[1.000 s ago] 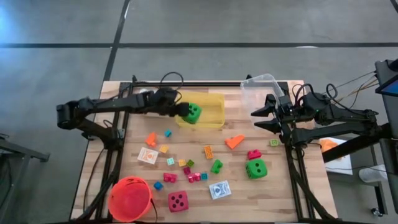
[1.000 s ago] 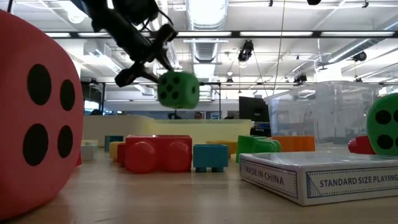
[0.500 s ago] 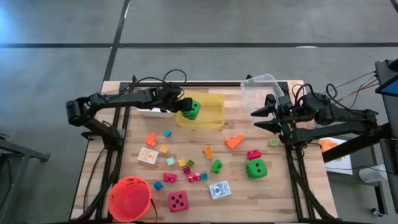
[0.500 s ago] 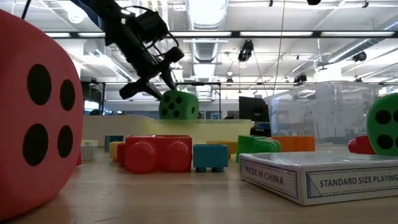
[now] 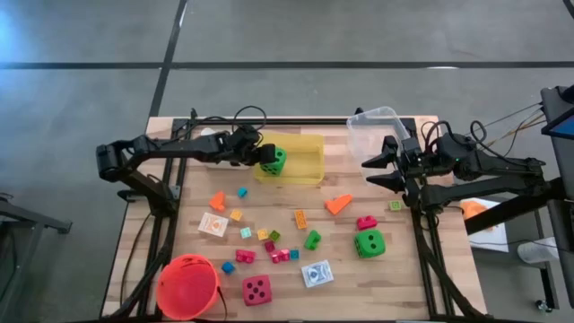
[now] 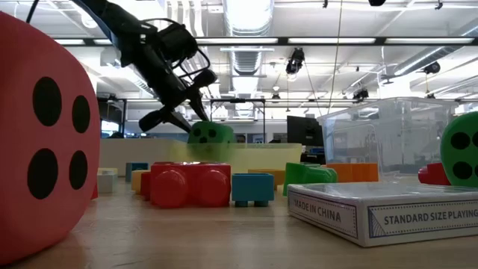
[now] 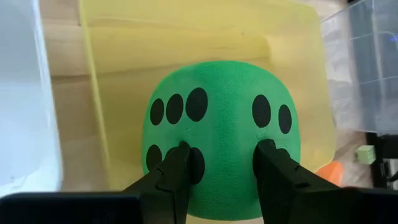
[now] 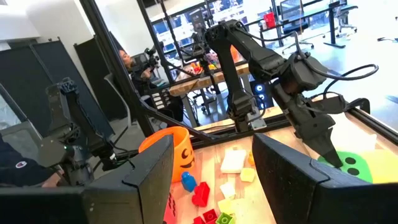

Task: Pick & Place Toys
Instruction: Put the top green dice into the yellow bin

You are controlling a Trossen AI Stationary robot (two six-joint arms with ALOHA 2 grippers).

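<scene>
My left gripper (image 5: 257, 158) is shut on a green black-dotted die (image 5: 274, 159) at the left end of the yellow bin (image 5: 305, 170). In the low view the die (image 6: 211, 134) is half sunk behind the bin's wall (image 6: 261, 153). My right gripper (image 5: 375, 170) waits open and empty at the right, beside the clear bin (image 5: 377, 135). A second green die (image 5: 369, 242), a pink-red die (image 5: 256, 289), an orange wedge (image 5: 338, 204), white cards (image 5: 213, 224) and several small blocks (image 5: 278, 254) lie on the table. My left gripper pinches the green die between its two fingers (image 7: 180, 163), one on each of two adjoining sides, at the die's near part (image 7: 217, 180). The fingers slant down from the table's left. The die sits within the yellow bin; whether it touches the bin's floor cannot be told.
An orange-red bucket (image 5: 188, 285) stands at the near left corner. A white bin (image 7: 18, 93) lies left of the yellow bin, under my left arm. Toys are scattered over the table's middle and near half.
My left gripper has gone down with the green die, from above the yellow bin's rim into the bin, and a little toward the table's left. It has kept its hold on the die.
</scene>
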